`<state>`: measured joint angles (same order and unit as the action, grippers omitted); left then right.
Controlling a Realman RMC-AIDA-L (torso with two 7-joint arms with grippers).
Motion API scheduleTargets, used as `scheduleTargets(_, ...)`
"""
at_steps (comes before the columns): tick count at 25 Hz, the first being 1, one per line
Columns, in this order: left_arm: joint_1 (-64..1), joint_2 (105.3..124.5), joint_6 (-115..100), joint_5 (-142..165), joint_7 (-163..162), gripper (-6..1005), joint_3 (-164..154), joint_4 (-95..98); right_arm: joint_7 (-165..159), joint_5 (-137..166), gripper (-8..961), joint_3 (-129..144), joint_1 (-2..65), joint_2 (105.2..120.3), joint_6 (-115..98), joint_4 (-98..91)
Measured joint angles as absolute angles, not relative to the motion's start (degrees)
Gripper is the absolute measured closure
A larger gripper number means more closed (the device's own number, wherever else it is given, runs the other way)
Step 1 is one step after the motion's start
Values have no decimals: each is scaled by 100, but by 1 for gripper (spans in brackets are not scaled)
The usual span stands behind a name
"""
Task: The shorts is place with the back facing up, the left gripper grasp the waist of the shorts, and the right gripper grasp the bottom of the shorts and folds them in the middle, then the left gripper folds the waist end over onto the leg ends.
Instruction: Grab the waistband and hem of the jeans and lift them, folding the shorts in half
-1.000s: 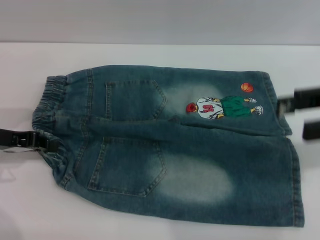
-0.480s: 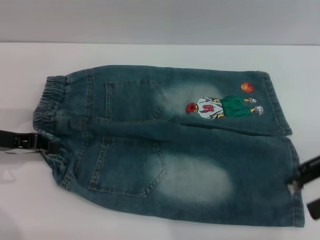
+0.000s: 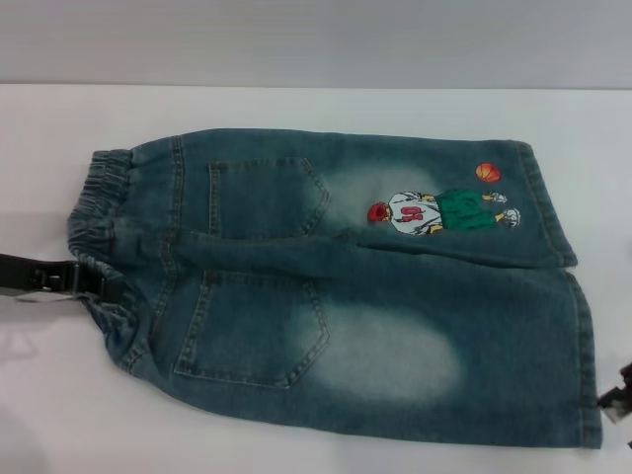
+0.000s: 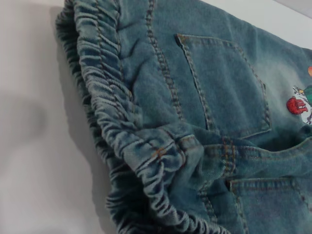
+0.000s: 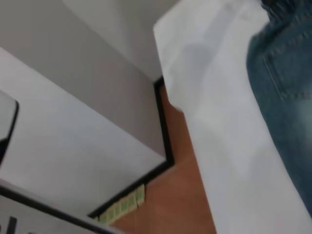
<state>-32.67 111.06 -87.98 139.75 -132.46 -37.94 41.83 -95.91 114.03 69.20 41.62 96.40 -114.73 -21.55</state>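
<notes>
The blue denim shorts lie flat on the white table, back pockets up, with the cartoon embroidery on the far leg. The gathered waist points left, and the leg hems point right. My left gripper reaches in from the left edge, its tip on the near part of the waist. The left wrist view shows the ruched waist close up. Only a black sliver of my right gripper shows at the right edge, beside the near leg hem's corner.
The right wrist view shows the table's edge, a strip of denim, and brown floor with white panels below. Bare table surrounds the shorts on the far side and the left.
My right gripper has dropped from beside the far leg hem toward the near right corner and is almost out of the head view. The left gripper has stayed at the waist.
</notes>
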Motion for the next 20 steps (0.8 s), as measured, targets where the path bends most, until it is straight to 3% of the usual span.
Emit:
scheduleTargets(13,-3349,11179,-8767,13984,-13305,956,-3796,4172,-10071,12556,338,6955,4372,9543,-11293,-2206)
scheduleTargets(20,-3349,11207,-8770,13984,-13307,956,-3797,4166,-10304,12921,337,6998,4419,9642,-11007,-2269)
